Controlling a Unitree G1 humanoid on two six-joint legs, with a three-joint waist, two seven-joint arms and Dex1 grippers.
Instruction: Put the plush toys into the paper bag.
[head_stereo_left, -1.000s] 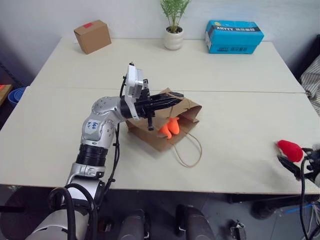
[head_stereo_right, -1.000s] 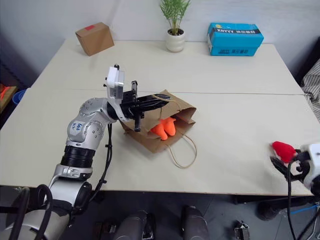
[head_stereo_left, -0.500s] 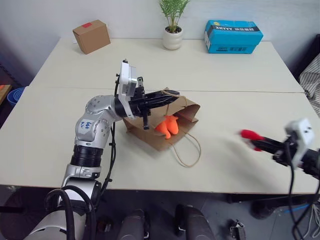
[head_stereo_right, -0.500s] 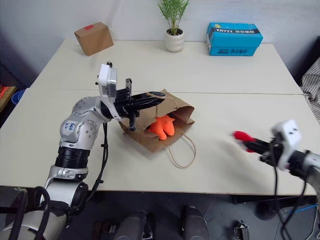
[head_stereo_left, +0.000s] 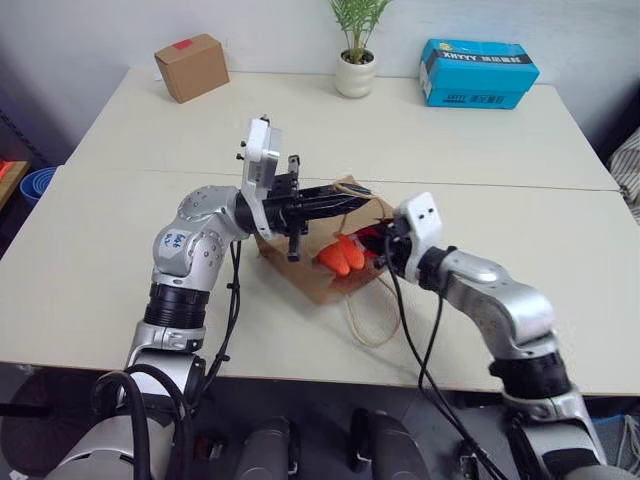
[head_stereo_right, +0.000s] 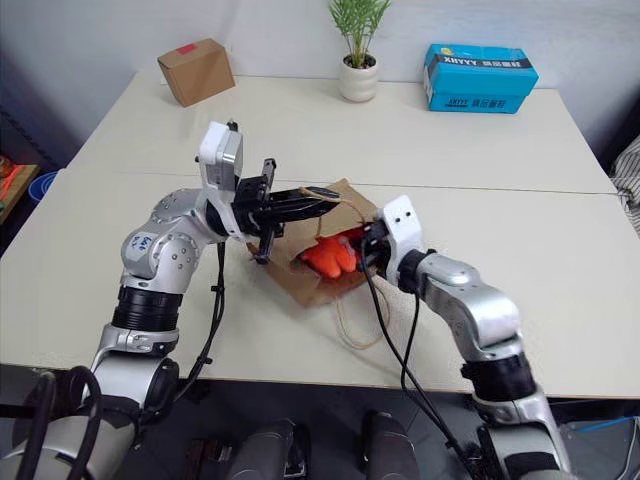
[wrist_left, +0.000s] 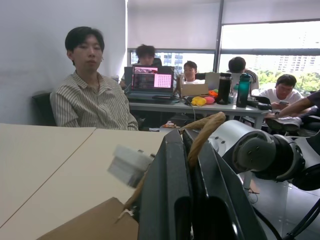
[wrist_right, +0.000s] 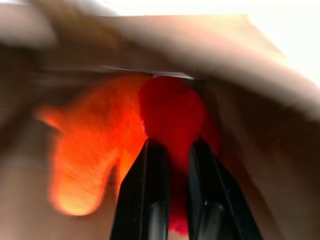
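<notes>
The paper bag (head_stereo_left: 330, 250) lies on its side on the near table (head_stereo_left: 90, 290), its long axis running diagonally, with the open mouth turned toward the robot's right and slightly toward the near edge. One twine handle (head_stereo_left: 372, 315) loops loose over the tabletop toward the near edge. The left gripper (head_stereo_left: 345, 199) is clamped on the other twine handle at the bag's upper rim, holding the mouth up. Inside the bag lies the orange plush toy (head_stereo_right: 322, 258), its stubby legs pointing toward the opening. The right gripper (head_stereo_right: 366, 247) reaches into the mouth, its fingers (wrist_right: 150, 200) pinched on the red plush toy (wrist_right: 172, 112), which sits just beside the orange one, touching it. The pale tabletop is two tables pushed together. At the far edge stand a small cardboard box (head_stereo_left: 191, 67), a potted plant (head_stereo_left: 355, 60) and a blue box (head_stereo_left: 478, 73), well apart from the bag. Several people (wrist_left: 92, 97) sit at desks with laptops before bright windows.
</notes>
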